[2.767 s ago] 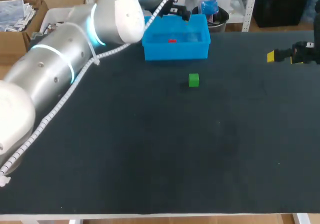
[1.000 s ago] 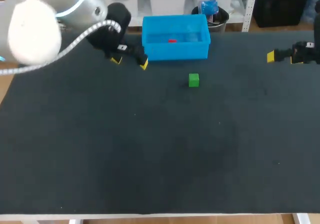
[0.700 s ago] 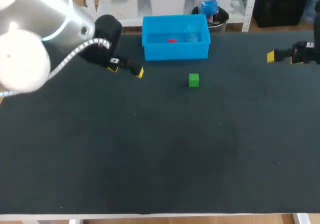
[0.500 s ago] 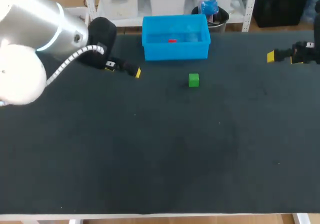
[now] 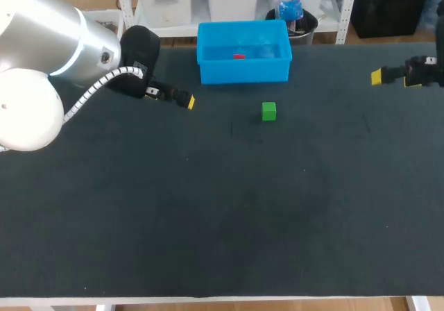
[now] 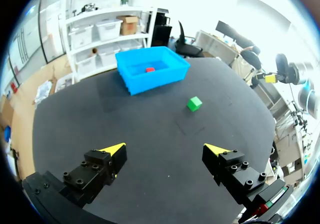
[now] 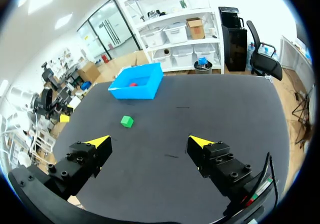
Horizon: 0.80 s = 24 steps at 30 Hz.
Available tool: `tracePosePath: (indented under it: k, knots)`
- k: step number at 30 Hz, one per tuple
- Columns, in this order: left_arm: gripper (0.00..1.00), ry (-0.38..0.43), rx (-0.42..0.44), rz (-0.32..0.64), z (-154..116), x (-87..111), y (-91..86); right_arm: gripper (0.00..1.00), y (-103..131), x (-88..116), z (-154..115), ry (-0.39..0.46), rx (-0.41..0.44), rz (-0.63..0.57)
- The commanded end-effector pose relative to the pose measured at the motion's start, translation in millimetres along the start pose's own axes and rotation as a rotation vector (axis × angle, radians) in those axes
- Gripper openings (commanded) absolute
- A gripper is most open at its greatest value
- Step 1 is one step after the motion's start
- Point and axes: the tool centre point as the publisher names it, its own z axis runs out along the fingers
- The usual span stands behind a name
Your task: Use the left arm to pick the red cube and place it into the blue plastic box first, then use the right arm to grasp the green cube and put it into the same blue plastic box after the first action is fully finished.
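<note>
The red cube (image 5: 238, 56) lies inside the blue plastic box (image 5: 244, 71) at the table's back edge. The green cube (image 5: 269, 111) sits on the dark mat just in front of the box. My left gripper (image 5: 173, 97) hangs open and empty to the left of the box and cube. Its wrist view shows the box (image 6: 155, 80), red cube (image 6: 149, 69) and green cube (image 6: 194, 103) well ahead of the left gripper (image 6: 167, 151). My right gripper (image 5: 392, 79) is open at the far right edge. From the right gripper (image 7: 149, 143), the green cube (image 7: 127, 121) and box (image 7: 135, 93) lie far ahead.
The dark mat (image 5: 222, 207) covers the whole table, with nothing else on it. My left arm's thick silver links (image 5: 48, 54) fill the back left corner.
My left arm has pulled back from the blue box, leftward and a little toward the front, gripper open throughout. The red cube stays in the box. The right arm has not moved.
</note>
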Motion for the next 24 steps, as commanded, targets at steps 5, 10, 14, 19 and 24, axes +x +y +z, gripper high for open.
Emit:
tracePosePath:
  k: [5, 10, 14, 19, 24]
  knots:
    - [1.00, -0.002, 0.007, 0.002, 0.1, 0.1, 1.7, 1.00, 46.0, -36.1, 39.3, 0.179, 0.143, -0.066]
    - [1.00, -0.002, 0.007, 0.002, 0.1, 0.1, 1.7, 1.00, 68.3, -48.2, 60.0, 0.229, 0.180, -0.094]
    - [1.00, -0.002, 0.007, 0.002, 0.1, 0.1, 1.7, 1.00, 73.4, -54.0, 69.5, 0.246, 0.211, -0.088]
    - [1.00, -0.002, 0.007, 0.002, 0.1, 0.1, 1.7, 1.00, 70.7, -54.4, 70.2, 0.251, 0.211, -0.076]
    - [1.00, -0.002, 0.007, 0.002, 0.1, 0.1, 1.7, 1.00, 70.7, -54.4, 70.2, 0.251, 0.211, -0.076]
